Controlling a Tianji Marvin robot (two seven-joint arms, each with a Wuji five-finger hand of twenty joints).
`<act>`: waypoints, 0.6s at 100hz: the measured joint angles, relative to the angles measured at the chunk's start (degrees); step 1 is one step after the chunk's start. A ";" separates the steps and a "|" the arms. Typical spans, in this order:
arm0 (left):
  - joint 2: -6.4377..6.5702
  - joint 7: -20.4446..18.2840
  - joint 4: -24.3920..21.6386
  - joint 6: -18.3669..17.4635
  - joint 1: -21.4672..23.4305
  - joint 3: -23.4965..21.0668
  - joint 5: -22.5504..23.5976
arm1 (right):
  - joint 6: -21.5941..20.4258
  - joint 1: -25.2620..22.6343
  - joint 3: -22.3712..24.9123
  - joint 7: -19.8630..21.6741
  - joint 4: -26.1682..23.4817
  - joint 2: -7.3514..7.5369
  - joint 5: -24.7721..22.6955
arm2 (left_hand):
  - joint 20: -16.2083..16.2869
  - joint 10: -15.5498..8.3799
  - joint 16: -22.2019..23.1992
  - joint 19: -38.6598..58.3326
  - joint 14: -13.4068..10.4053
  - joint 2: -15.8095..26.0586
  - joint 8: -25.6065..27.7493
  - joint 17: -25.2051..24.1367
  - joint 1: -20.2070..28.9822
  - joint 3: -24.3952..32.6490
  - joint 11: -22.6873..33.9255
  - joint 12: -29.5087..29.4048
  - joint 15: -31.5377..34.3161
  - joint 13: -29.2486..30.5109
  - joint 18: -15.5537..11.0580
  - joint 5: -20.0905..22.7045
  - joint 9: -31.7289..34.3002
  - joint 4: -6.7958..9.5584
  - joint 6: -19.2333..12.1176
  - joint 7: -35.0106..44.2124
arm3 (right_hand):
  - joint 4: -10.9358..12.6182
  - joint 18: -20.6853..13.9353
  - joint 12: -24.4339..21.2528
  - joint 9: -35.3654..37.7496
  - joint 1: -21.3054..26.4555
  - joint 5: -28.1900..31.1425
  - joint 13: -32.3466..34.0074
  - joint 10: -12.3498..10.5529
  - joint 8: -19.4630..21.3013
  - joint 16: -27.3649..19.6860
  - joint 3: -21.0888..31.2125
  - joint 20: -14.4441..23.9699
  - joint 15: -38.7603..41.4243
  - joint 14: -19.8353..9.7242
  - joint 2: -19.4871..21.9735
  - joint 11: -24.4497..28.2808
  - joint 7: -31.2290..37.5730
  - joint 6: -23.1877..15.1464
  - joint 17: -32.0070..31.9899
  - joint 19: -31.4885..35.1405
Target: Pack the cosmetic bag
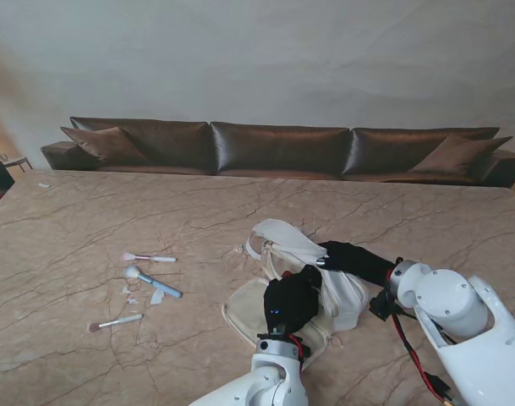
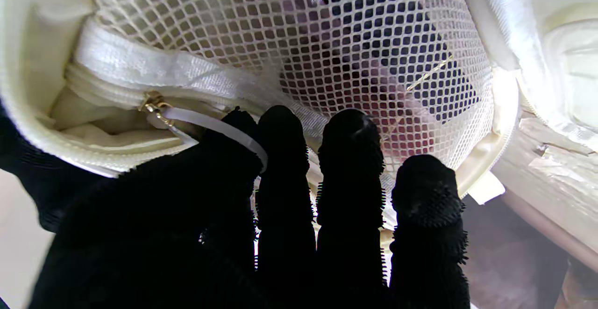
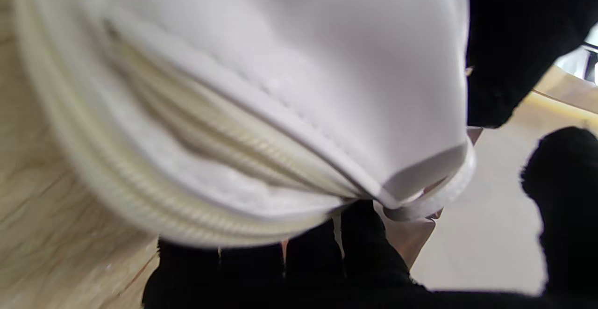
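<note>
A white cosmetics bag (image 1: 304, 279) lies open on the marble table (image 1: 198, 220), toward the right and nearer to me, with its lid flap raised. Both black-gloved hands are on it. The left hand (image 1: 291, 303) presses on the nearer edge of the bag; in its wrist view the four fingers (image 2: 350, 159) lie side by side, extended, their tips against a white mesh pocket (image 2: 364, 42) inside the bag. A gold zip pull (image 2: 154, 105) with a white loop sits just beyond the index fingertip. Dark and reddish shapes show through the mesh, too unclear to name. The right hand (image 1: 354, 260) reaches in from the far right side and is opening at the bag's padded wall, fingers (image 3: 355, 248) under the zip edge (image 3: 187, 183) and thumb clear of the bag. Well apart from both hands, on the left of the table, lie three makeup brushes: a pink-tipped one (image 1: 149, 257), a blue-handled one (image 1: 153, 282) and another (image 1: 115, 322) nearest to me. Small pale scraps (image 1: 156, 296) lie among them.
</note>
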 measured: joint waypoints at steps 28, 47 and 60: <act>0.71 -1.28 -2.66 0.53 1.00 -1.05 -0.72 | -2.26 -10.66 3.78 -9.52 -9.12 -0.09 -13.60 | -0.03 0.00 0.00 0.62 -0.01 0.00 0.00 -0.12 -0.02 0.04 0.03 0.07 0.31 0.00 0.00 0.01 0.27 -0.01 0.01 0.00 | -0.16 -0.18 -0.10 -3.89 1.46 -0.87 -4.08 2.64 -0.50 -1.92 1.15 -0.94 -1.76 0.00 -5.71 -0.07 -1.06 3.21 -2.65 -6.00; 0.88 -2.07 -2.80 1.00 1.01 -1.06 -0.92 | -1.37 -17.90 4.95 -11.66 -15.55 -0.74 -20.84 | -0.12 0.00 0.00 0.77 -0.10 0.00 0.01 0.00 -0.06 0.06 0.03 0.10 0.70 0.68 0.00 0.01 0.74 -0.02 0.01 0.00 | -0.16 -0.18 -0.24 -4.58 3.31 -1.60 -6.55 5.74 -2.54 -3.15 1.14 -0.95 -2.32 0.00 -6.64 0.07 -5.56 8.59 -4.52 -9.01; 0.97 -2.43 -2.98 1.35 1.02 -1.09 -1.09 | -1.16 -21.59 5.46 -12.61 -19.20 -0.87 -25.53 | -0.15 0.00 0.00 1.15 -0.11 0.00 0.01 0.00 -0.09 0.10 0.03 0.10 0.71 0.68 0.00 0.01 0.79 -0.02 0.01 0.00 | -0.16 -0.84 -1.46 -8.47 3.95 -1.91 -10.26 7.89 -3.76 -4.77 1.16 -1.26 -3.71 0.00 -7.22 -1.15 -9.98 12.18 -7.13 -12.50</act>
